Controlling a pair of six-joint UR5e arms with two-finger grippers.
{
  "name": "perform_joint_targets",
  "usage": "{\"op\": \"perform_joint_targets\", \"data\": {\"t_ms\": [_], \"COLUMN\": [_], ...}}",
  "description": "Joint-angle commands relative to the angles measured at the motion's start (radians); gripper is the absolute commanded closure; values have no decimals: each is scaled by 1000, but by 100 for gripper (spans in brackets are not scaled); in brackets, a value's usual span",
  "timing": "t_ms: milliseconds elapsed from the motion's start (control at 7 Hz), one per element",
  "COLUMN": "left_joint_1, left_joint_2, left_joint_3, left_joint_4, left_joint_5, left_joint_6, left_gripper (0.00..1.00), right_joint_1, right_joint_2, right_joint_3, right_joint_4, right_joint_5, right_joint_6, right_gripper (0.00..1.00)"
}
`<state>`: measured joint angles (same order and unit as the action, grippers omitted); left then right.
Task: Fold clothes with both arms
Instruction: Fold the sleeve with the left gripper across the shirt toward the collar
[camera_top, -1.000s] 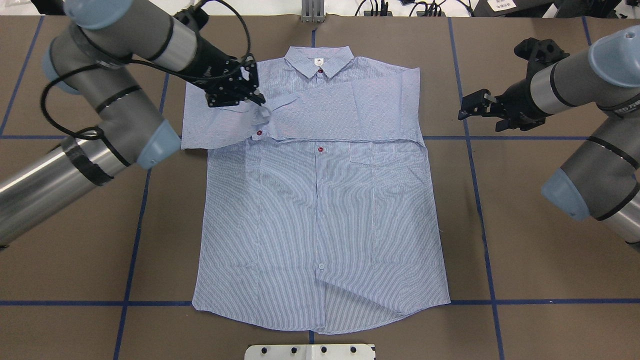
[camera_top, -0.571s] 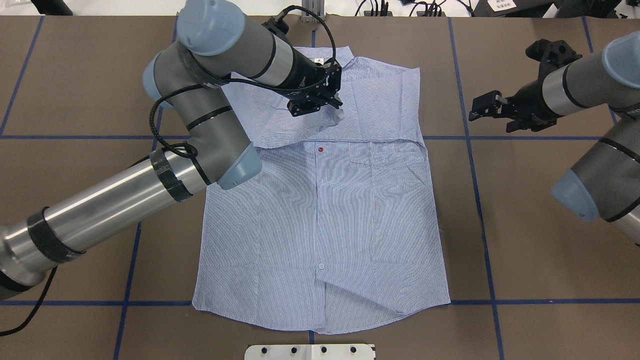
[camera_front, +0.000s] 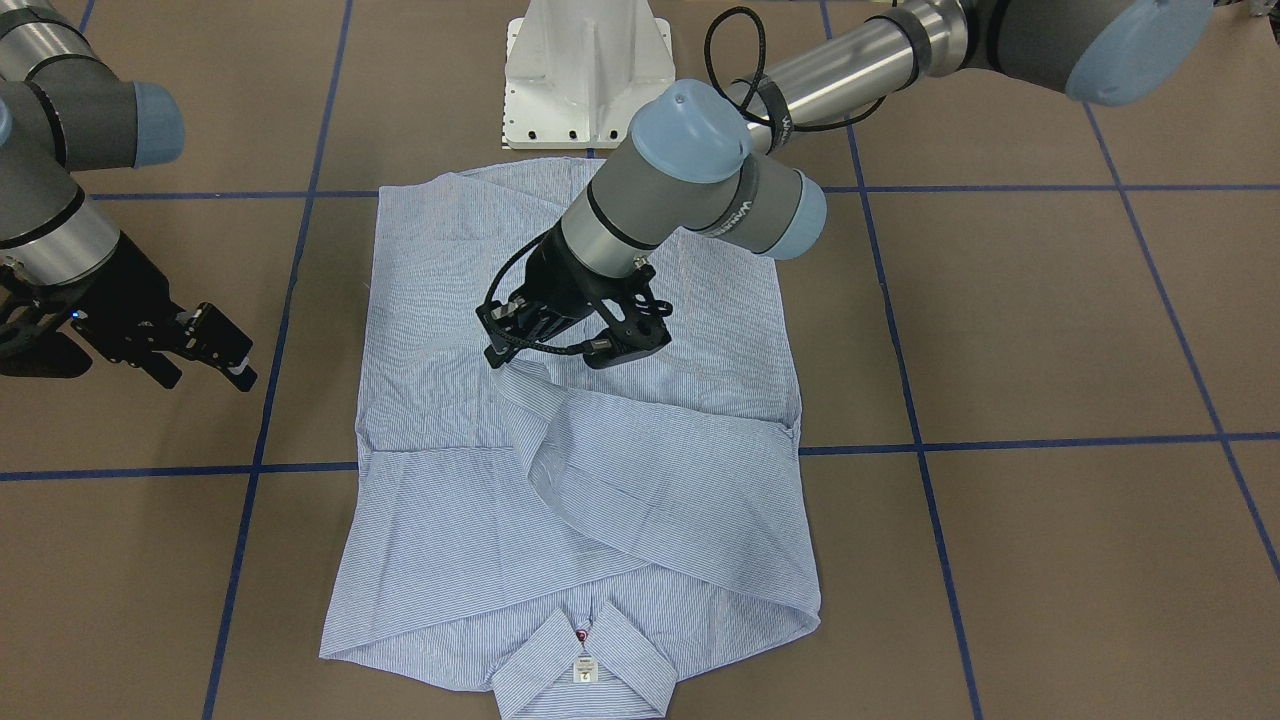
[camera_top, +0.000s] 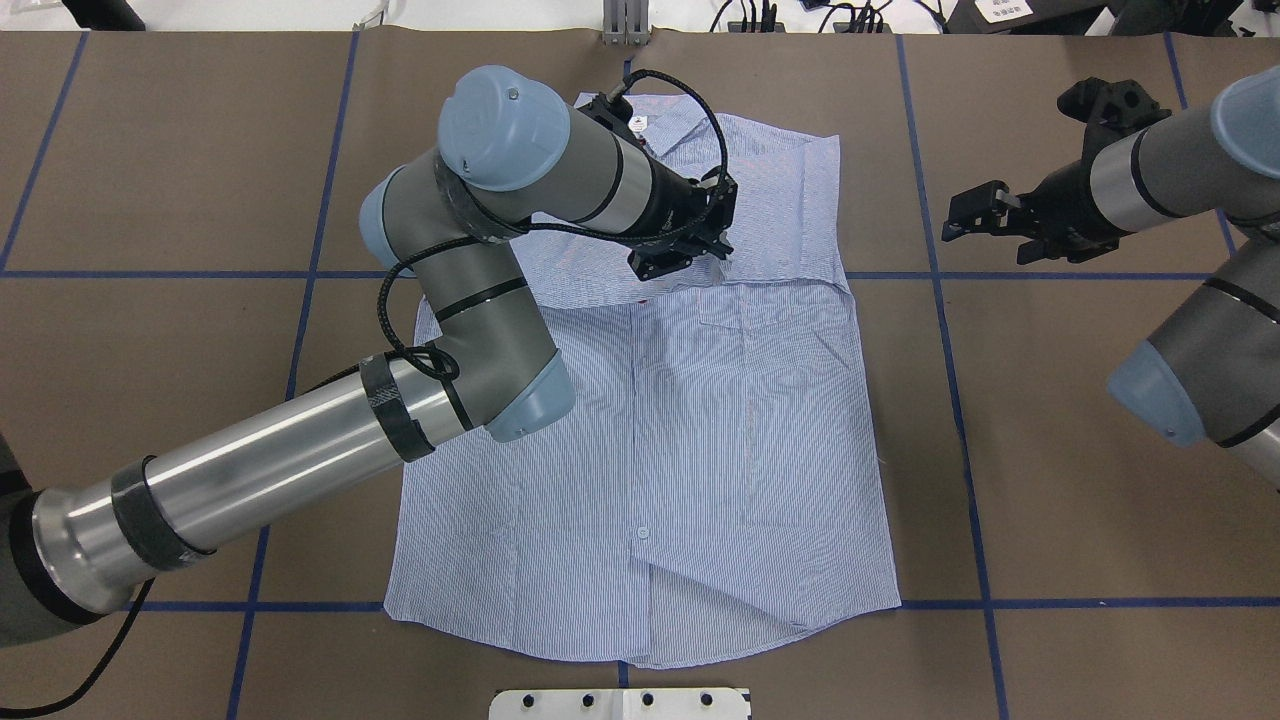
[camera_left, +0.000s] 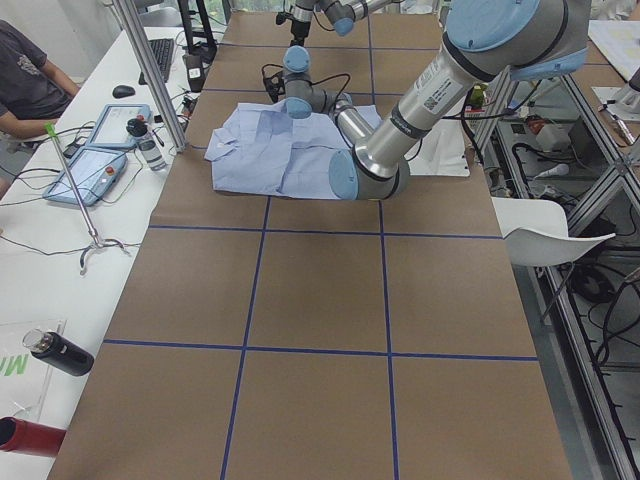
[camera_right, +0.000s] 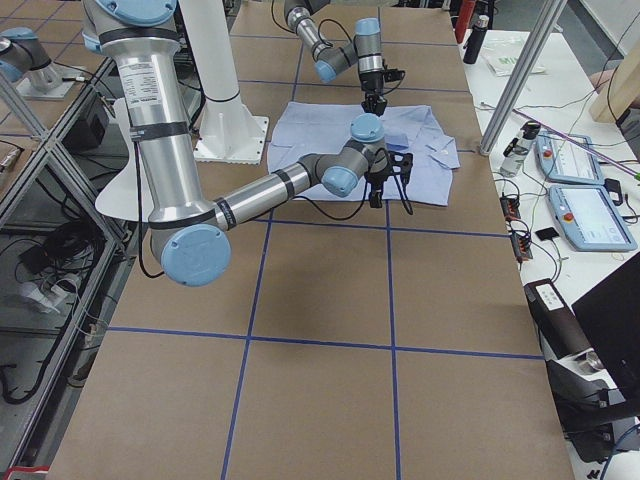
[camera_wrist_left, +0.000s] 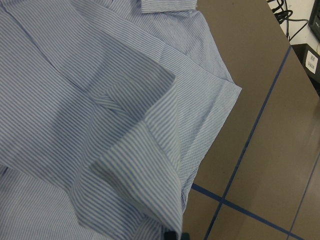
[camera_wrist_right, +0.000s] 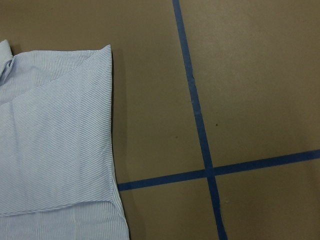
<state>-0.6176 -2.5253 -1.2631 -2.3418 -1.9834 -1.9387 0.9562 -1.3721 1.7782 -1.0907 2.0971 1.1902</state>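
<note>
My left tool (camera_front: 508, 358) pinches the sleeve (camera_front: 620, 470) by its cuff, lifted over the shirt (camera_top: 700, 440), which lies flat mid-tabletop (camera_top: 1050, 450). I judge the thin pinch could slip, or the drag could ruffle the other sleeve (camera_top: 790, 210) folded beneath. My right tool (camera_top: 957, 216), fingers apart and empty, hangs beside the shirt; nothing blocks my path.

Robotics lab, brown flat-topped table (camera_left: 320, 290) gridded with blue tape lines (camera_left: 320, 349), silver-grey tubular left arm (camera_top: 300, 450) and right arm (camera_top: 1180, 170) by a white pedestal base (camera_front: 585, 70), aluminium frame posts (camera_left: 148, 70), grey touchscreen teach pendants (camera_right: 595, 215) and black keyboard (camera_left: 160, 58) on white side benches (camera_left: 40, 300)
</note>
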Motion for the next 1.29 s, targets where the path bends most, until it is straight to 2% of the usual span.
{"op": "perform_joint_targets", "data": {"t_ms": [0,143,286,571,714,1000,1143], "left_joint_1": [39,44,44,39,33,6,-35], "left_joint_2": [-6,-12,-13,-1,35,227,258], "left_joint_3": [1,1,1,-53,-137,-367,-378], "left_joint_4": [-4,-4,-4,-2,10,12,12], "left_joint_5": [43,47,48,44,40,25,-24], "left_joint_6": [-2,-2,3,6,6,15,17], "left_gripper": [83,29,1,1,1,3,4], "right_joint_1": [1,0,-2,-34,-78,-268,-395], "right_joint_2": [-19,-42,-48,-76,-78,-96,-108], "right_joint_3": [16,44,55,91,116,215,263], "right_joint_4": [0,0,0,0,0,-3,-3], "right_joint_5": [0,-2,-2,3,-9,-186,-313], "right_joint_6": [0,0,9,31,146,442,626], "right_gripper": [0,0,0,0,0,0,0]}}
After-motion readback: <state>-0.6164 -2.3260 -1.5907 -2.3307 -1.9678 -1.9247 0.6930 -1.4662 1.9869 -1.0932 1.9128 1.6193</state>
